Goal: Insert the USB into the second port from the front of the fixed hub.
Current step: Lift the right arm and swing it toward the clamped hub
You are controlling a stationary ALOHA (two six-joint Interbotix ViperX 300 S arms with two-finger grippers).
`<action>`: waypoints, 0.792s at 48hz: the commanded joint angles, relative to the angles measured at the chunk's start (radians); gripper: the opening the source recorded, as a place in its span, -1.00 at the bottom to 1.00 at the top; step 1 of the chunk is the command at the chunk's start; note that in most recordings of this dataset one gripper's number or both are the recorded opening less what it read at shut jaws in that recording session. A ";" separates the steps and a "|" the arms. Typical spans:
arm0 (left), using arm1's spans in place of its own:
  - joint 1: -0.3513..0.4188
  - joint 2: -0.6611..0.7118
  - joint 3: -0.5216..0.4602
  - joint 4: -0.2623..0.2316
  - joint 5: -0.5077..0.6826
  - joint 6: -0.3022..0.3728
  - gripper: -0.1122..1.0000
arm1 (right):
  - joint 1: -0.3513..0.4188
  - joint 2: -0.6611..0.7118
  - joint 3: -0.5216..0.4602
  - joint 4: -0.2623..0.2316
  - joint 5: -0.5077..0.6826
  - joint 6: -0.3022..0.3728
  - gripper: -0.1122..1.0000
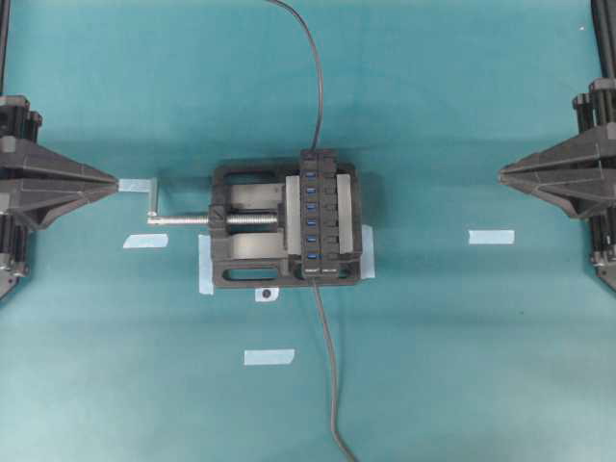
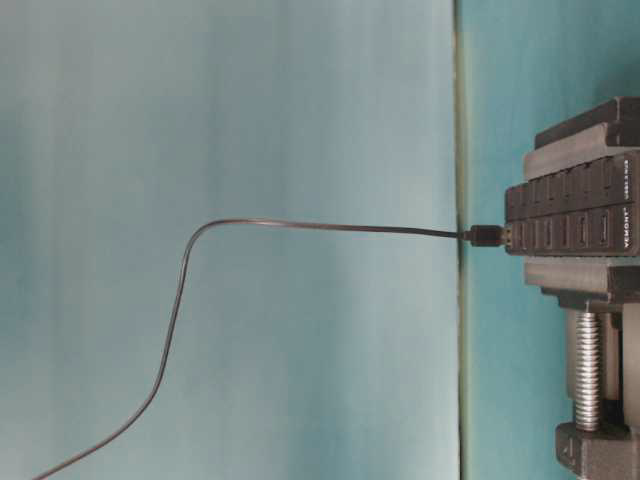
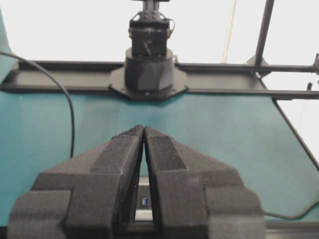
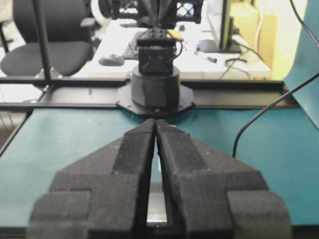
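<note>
Evidently the task has not begun: nothing is grasped and both arms sit folded back at the edges of the overhead view. At the far left, the left gripper [image 1: 114, 181] points toward the centre, its jaws drawn together with the tips meeting and nothing between them.

In the middle, the fixed hub [image 1: 332, 207] is clamped in a black vise [image 1: 241, 260]. The USB [image 2: 487, 236] sits at the hub's upper end in the overhead view, apparently plugged in there. Its thin cable [image 1: 315, 87] runs off the top edge, and a greyer cable [image 1: 330, 366] leaves the lower end.

At the far right, the right gripper [image 1: 503, 173] mirrors the left, pinched to a slit and empty.

As I judge it, the next move is for one arm to open, reach in, take the plug by its body and carry it to the second port from the front.
</note>
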 commanded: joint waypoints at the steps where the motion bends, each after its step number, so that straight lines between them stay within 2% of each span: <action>1: -0.002 -0.002 0.009 0.005 -0.009 -0.015 -0.57 | 0.000 0.006 0.008 0.005 -0.012 -0.002 -0.51; 4: -0.002 -0.003 0.017 0.005 -0.009 -0.025 -0.67 | 0.000 -0.003 0.026 0.008 -0.020 0.009 -0.48; 7: -0.003 -0.002 0.017 0.005 -0.008 -0.031 -0.80 | 0.002 -0.018 0.041 0.011 -0.018 0.034 -0.65; 11: -0.003 0.003 0.012 0.005 -0.008 -0.031 -0.80 | 0.000 -0.044 0.055 0.011 -0.012 0.081 -0.78; 15: -0.003 0.005 0.014 0.005 -0.008 -0.031 -0.80 | 0.000 -0.066 0.058 0.011 0.000 0.109 -0.81; 28: -0.003 0.029 -0.005 0.005 0.063 -0.031 -0.80 | -0.023 -0.074 0.031 0.012 0.120 0.110 -0.82; 38: -0.003 0.034 -0.031 0.005 0.172 -0.029 -0.80 | -0.066 -0.029 -0.017 0.012 0.225 0.112 -0.82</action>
